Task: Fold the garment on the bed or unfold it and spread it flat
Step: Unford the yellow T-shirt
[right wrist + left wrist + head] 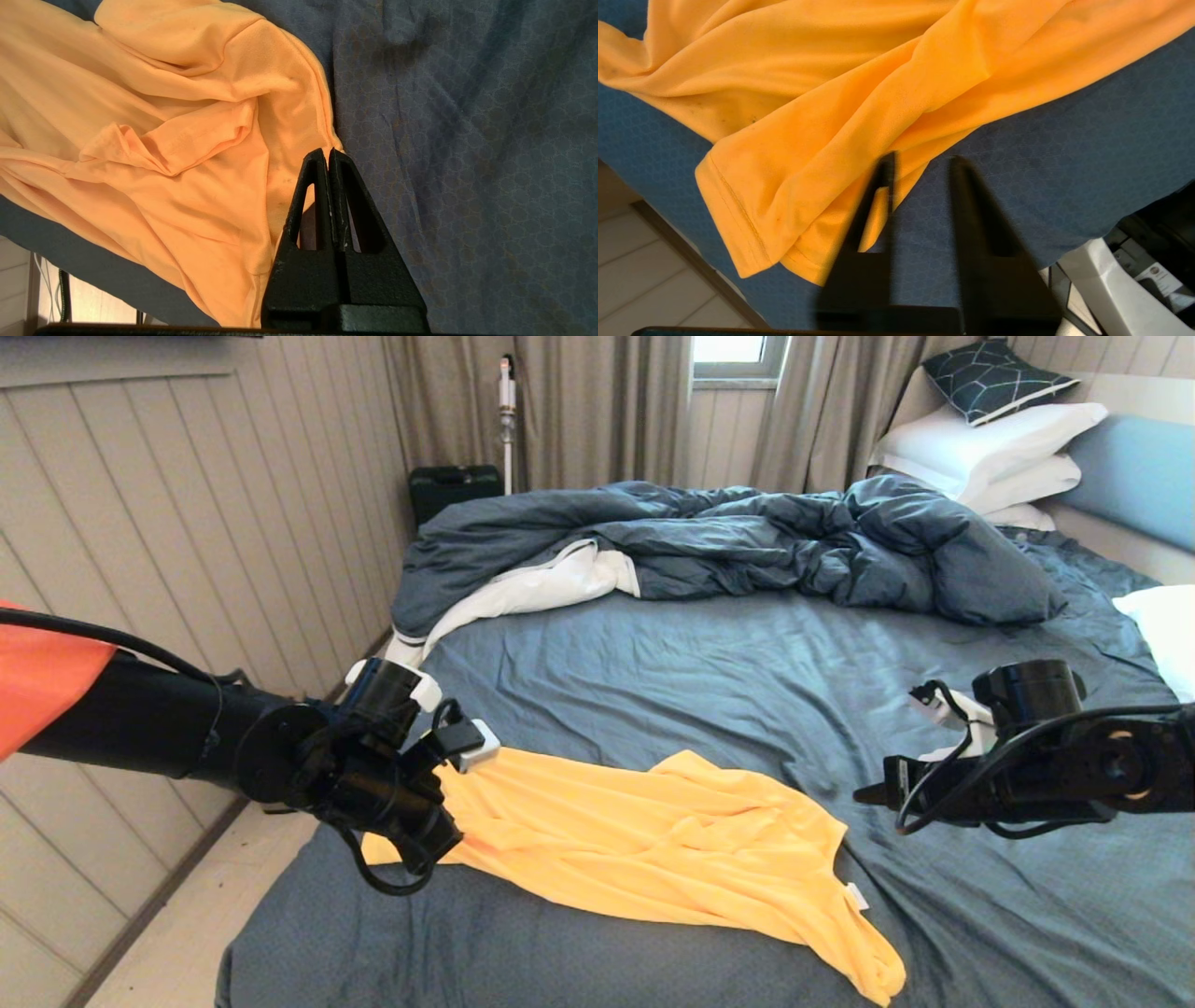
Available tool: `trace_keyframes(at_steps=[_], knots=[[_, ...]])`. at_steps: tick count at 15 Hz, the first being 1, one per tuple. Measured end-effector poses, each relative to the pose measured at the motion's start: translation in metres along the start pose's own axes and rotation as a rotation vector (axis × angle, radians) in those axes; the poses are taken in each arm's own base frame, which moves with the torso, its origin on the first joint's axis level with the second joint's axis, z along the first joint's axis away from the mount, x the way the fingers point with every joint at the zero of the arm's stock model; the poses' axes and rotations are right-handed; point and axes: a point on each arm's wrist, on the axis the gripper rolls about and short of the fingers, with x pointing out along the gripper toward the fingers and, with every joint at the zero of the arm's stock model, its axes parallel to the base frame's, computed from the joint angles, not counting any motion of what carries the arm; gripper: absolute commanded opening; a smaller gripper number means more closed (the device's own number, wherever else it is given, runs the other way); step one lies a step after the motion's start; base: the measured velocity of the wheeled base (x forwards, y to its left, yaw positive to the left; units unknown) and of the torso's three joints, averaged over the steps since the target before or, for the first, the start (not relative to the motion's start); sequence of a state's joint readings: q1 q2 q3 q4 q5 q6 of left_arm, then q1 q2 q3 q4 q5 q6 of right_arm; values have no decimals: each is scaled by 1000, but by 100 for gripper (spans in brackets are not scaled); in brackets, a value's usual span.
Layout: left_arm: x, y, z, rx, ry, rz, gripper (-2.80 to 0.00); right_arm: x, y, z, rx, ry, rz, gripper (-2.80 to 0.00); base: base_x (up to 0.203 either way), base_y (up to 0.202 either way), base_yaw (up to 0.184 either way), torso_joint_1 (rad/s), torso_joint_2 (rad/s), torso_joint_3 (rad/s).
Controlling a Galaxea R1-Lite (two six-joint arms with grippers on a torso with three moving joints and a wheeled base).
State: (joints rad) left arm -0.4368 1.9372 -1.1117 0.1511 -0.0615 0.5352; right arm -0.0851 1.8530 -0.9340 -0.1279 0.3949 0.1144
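Crumpled bright yellow thin-fabric T-shirt (653,840) lies on the blue-grey sheeted bed (747,681), partly hidden behind the left hand (920,161), whose fingers stand parted, grasping nothing. Right hand (328,154) clenched empty just beside the shirt's edge

Black case (454,485) by curtains (597,411), stick vacuum (507,415), patterned cushion (994,378)

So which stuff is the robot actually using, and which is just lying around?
For the job: yellow T-shirt, bed, left gripper, right gripper.
Just lying about: blue duvet, white pillows, patterned cushion, black case.
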Motion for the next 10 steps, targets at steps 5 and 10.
trace_keyframes(at_steps=[5,10], knots=[[11,1,2,28,-6,6,0,0,0,0,0,-1,-1,-280,0,0,0,0,0,0],[35,4,4,40,-8,7,0,1,-1,0,2,3,-4,-280,0,0,0,0,0,0]])
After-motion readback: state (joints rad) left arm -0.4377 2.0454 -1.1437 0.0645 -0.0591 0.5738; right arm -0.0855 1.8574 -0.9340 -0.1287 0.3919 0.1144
